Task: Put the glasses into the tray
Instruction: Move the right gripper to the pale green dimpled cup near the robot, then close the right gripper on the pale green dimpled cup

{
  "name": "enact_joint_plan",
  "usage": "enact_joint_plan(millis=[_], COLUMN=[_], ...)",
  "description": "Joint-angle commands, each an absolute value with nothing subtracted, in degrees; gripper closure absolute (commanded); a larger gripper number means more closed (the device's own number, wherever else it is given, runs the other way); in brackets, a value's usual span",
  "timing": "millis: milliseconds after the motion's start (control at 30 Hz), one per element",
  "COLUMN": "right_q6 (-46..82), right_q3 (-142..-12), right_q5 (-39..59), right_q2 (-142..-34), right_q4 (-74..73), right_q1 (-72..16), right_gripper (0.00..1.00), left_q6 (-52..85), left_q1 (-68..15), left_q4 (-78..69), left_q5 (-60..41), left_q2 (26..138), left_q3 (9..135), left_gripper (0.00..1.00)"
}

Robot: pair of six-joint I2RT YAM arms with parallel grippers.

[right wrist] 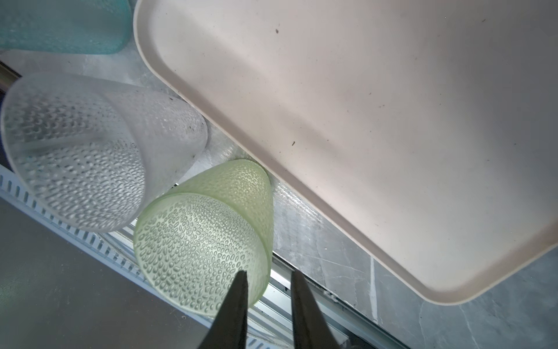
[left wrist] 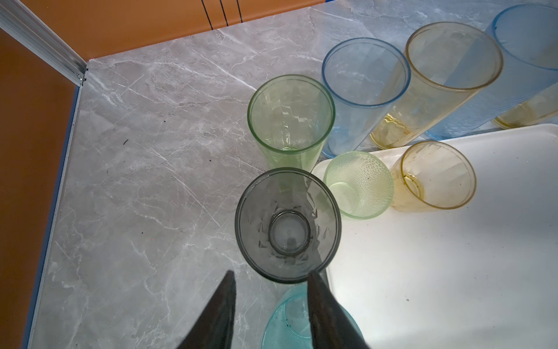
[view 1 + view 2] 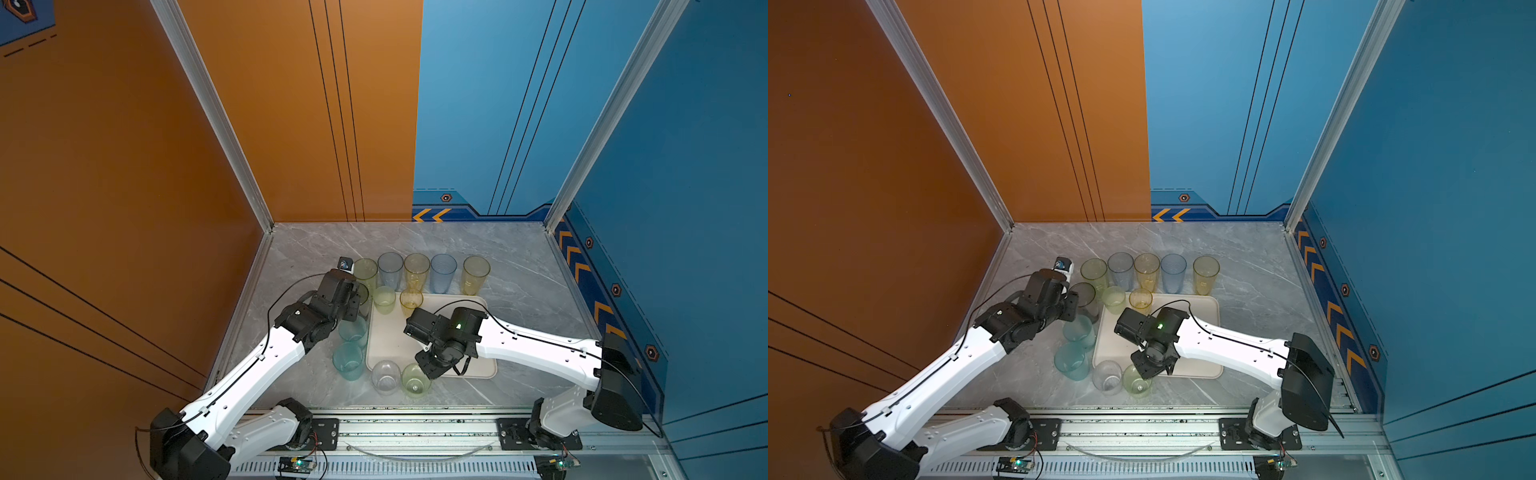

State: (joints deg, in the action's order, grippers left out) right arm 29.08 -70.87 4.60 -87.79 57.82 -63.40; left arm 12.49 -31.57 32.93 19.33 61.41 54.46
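**Fingertips [image 1: 240, 287] astride the green tumbler [image 1: 199, 241] wall**

Jaws parted, the right gripper [image 1: 267, 273] has one finger inside the mouth and one outside, not yet clamped. This pebbled, translucent glass looks light, stiff and thin-walled, so pinching the rim should hold. It stands upright on the table [image 3: 519, 270] at the tray's [image 1: 362, 121] seven o'clock. The left gripper [image 2: 270, 272], parted wider, hovers at the smoky grey tumbler [image 2: 287, 226], off the tray's eleven o'clock.

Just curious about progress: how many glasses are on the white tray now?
2. A short green glass and a short yellow glass stand side by side at the far edge of the tray. The right arm covers part of it, so another may be hidden.
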Motion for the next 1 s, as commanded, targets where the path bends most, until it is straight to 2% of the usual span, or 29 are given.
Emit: enact_joint_plan(millis=[0, 967], right_q6=[30.32, 29.26], right_q3=[-72.08, -75.64], right_q5=[5.3, 3.44], right_q2=[-88.71, -94.82], right_q4=[57.91, 60.75], right_q1=[-63.71, -64.0], right_gripper=[0.76, 0.87], left_q6=[11.95, 11.26], left_q1=[-31.9, -29.99], left_q4=[34.27, 34.19], left_q5=[20.39, 19.57], left_q2=[61.95, 61.15], left_q3=[56.29, 54.93], left_gripper=[0.59, 0.59])
